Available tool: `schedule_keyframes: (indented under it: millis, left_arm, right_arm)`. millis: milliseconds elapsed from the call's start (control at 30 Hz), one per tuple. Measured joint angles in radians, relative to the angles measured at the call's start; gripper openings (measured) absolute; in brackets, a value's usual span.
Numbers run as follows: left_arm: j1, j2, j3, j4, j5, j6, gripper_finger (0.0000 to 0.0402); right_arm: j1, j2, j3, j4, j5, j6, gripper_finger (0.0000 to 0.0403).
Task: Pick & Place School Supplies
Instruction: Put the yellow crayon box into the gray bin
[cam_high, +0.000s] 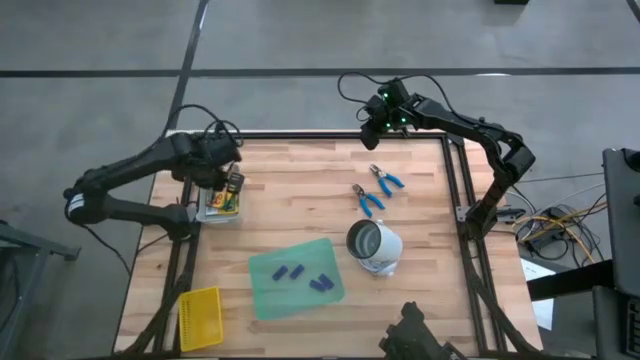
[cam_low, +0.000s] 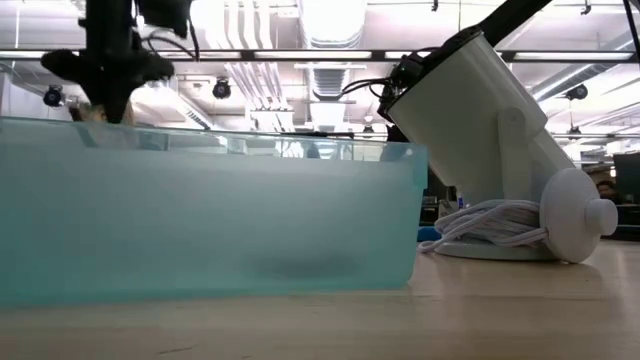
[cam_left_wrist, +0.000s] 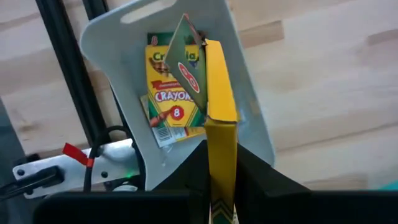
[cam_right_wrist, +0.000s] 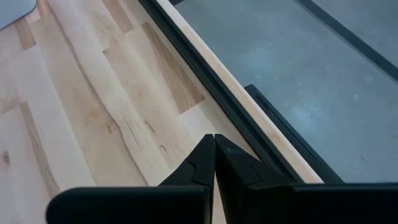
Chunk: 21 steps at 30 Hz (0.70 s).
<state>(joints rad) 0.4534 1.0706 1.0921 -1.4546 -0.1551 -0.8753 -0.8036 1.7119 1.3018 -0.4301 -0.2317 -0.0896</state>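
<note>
Wooden desk (cam_high: 300, 200) carries everything. Left end effector (cam_left_wrist: 222, 163), at the left edge, is clamped on a yellow crayon box (cam_left_wrist: 221, 93) above a white tray (cam_left_wrist: 249, 124) holding another crayon box (cam_left_wrist: 169, 93). Right end effector (cam_right_wrist: 214, 155), fingers together, hovers over the far right corner. Two scissor-like tools (cam_high: 377, 188) lie right of centre; purple pieces (cam_high: 302, 276) rest on the green sheet (cam_high: 262, 295).

The left hand (cam_high: 222, 172) grips a crayon box (cam_left_wrist: 221, 115) above the tray (cam_left_wrist: 124, 74) holding another box (cam_left_wrist: 168, 93); pliers (cam_high: 377, 190) lie near the right hand (cam_high: 372, 130).
</note>
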Motion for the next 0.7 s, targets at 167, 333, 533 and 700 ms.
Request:
schedule_keyframes:
  millis: [167,333,533,700]
  left_arm:
    - [0.0,0.056,-0.093,0.044,0.0,-0.037,0.0041]
    - [0.0,0.108,-0.19,0.129,0.018,-0.042,0.0041]
    - [0.002,0.135,-0.278,0.229,0.024,-0.045,0.0042]
    - [0.003,0.134,-0.304,0.252,0.024,-0.12,0.0043]
  right_arm:
    - [0.0,0.009,0.0,0.0,0.0,0.0,0.0008]
    - [0.0,0.032,-0.002,0.0,-0.001,0.0,0.0008]
    - [0.0,0.067,-0.002,-0.006,-0.004,0.0,0.0008]
    - [0.0,0.09,-0.002,-0.009,-0.006,0.0,0.0008]
